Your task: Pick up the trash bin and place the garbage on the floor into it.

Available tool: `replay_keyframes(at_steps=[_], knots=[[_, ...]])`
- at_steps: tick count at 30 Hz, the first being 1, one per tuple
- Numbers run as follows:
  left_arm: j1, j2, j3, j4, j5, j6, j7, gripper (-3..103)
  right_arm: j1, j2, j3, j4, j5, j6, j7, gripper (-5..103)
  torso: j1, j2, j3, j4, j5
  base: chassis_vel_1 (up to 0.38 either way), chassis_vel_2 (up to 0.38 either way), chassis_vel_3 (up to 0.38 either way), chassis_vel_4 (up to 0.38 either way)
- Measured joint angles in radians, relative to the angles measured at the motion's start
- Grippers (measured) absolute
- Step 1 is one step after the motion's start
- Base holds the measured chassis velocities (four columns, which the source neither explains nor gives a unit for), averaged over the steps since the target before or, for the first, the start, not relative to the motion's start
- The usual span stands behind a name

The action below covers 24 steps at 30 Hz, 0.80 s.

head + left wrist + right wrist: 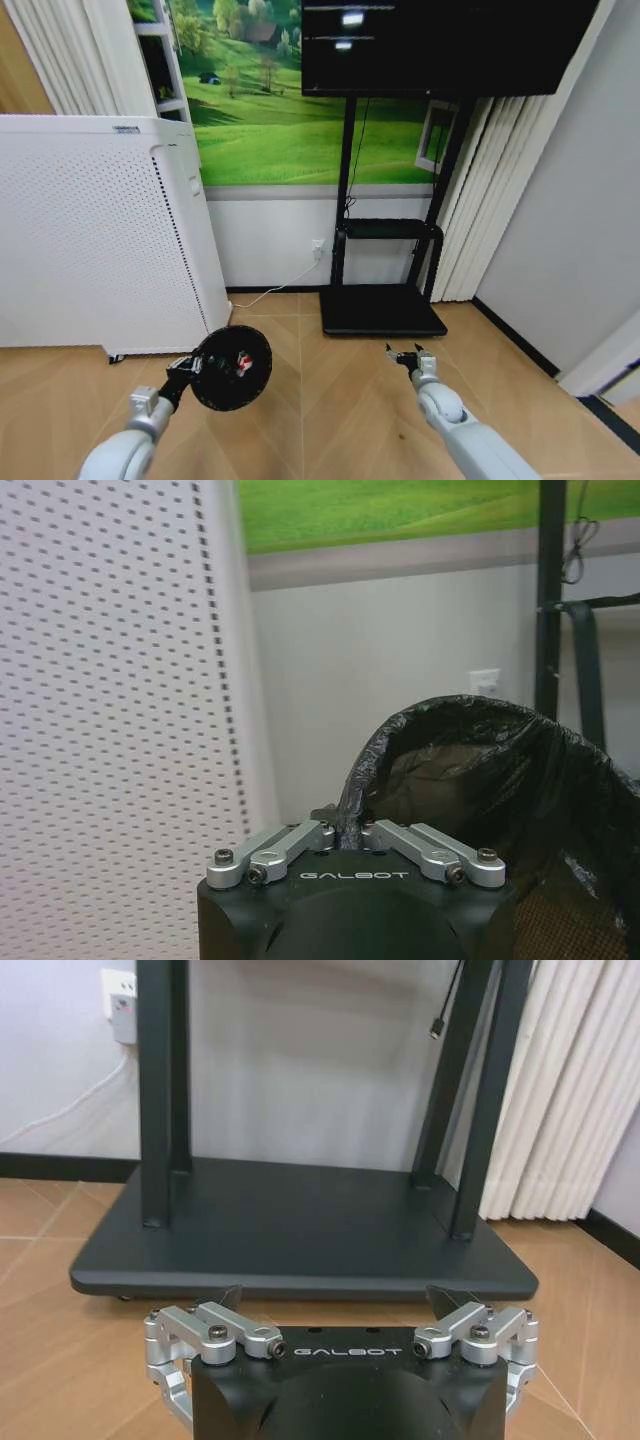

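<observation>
While clamped on its rim, the left pincer point(188, 366) holds the small black round mesh trash bin point(232, 367) above the tan parquet floor point(330, 400), just beside the white perforated appliance point(95, 235). Red litter lies inside. The right pincer point(408, 356) hangs with fingers spread, near the black TV stand base point(382, 310).

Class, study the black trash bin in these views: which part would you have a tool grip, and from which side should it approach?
Grip the trash bin by its thin upper rim, coming from outside the wall. The round, tapered mesh body looks too wide to span, while the bag-lined lip fits between closed fingers, as the left tool shows. The right tool hangs open near the TV stand base.
</observation>
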Motion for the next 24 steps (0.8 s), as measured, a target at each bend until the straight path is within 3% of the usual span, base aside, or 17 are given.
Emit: replay_keyframes(at_steps=[5,15,24], knots=[[0.028,-0.002,-0.049,0.016,-0.010,-0.010,0.000,4,0.002,0.013,0.000,-0.031,-0.005,0.027,-0.024,100,0.000,0.000,0.000,0.0003,0.0000,0.000,0.000,0.000,0.000],[0.017,-0.018,-0.027,0.019,0.002,-0.014,0.001,4,0.020,0.030,-0.022,-0.065,0.005,0.025,-0.033,100,0.000,0.000,0.000,0.0000,0.0002,-0.005,-0.003,0.002,0.006],[0.011,-0.020,-0.022,0.019,0.003,-0.013,0.000,4,0.019,0.023,-0.022,-0.073,0.011,0.033,-0.056,100,0.000,0.000,0.000,0.0001,0.0002,-0.126,-0.139,0.127,0.134]])
